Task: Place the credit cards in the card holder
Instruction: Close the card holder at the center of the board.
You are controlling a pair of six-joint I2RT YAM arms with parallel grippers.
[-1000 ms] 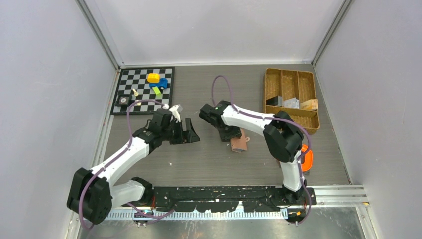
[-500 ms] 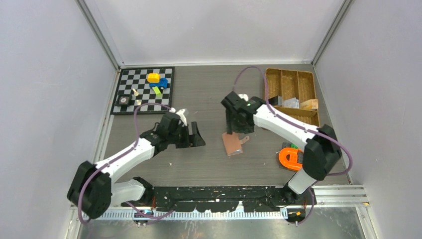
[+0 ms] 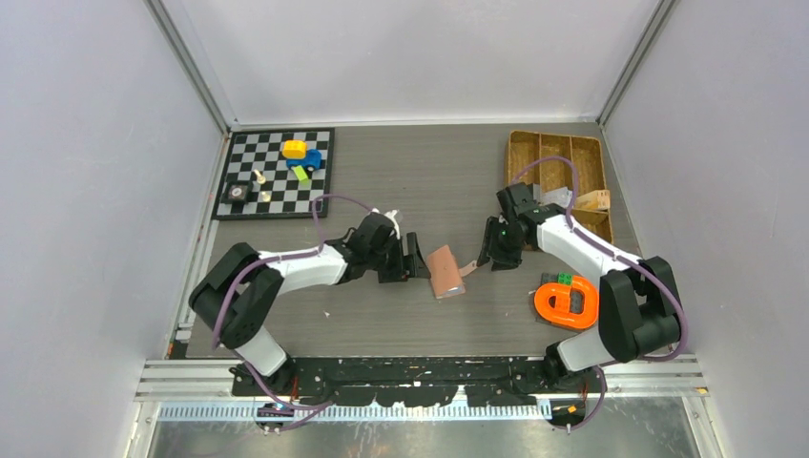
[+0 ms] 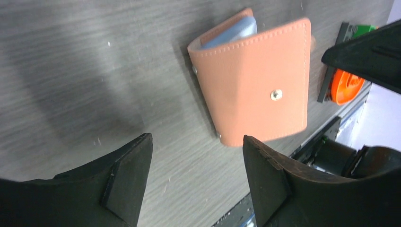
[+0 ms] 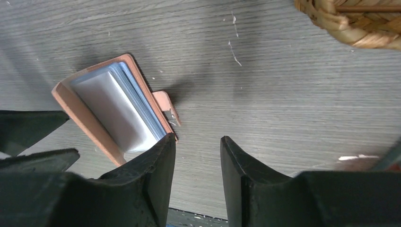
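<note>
The salmon-pink card holder (image 3: 445, 271) lies folded on the table between my two grippers. Its snap-button face (image 4: 255, 82) shows in the left wrist view. In the right wrist view its open edge shows pale grey-white credit cards (image 5: 113, 109) tucked inside, with the strap tab (image 5: 165, 105) sticking out. My left gripper (image 3: 412, 260) is just left of the holder, open and empty (image 4: 197, 139). My right gripper (image 3: 491, 253) is just right of it, open with only table between its fingers (image 5: 197, 141); its left finger (image 5: 161, 156) overlaps the holder's corner.
A wicker tray (image 3: 520, 157) stands at the back right holding a pale card (image 3: 558, 197) and a small tan box (image 3: 593, 200). An orange ring-shaped object (image 3: 566, 301) lies near the right arm's base. A chessboard (image 3: 277, 186) with small toys sits at the back left.
My left gripper has moved right, up to the card holder. My right arm swung away from over the holder and now sits low on its right side. The holder shifted slightly left.
</note>
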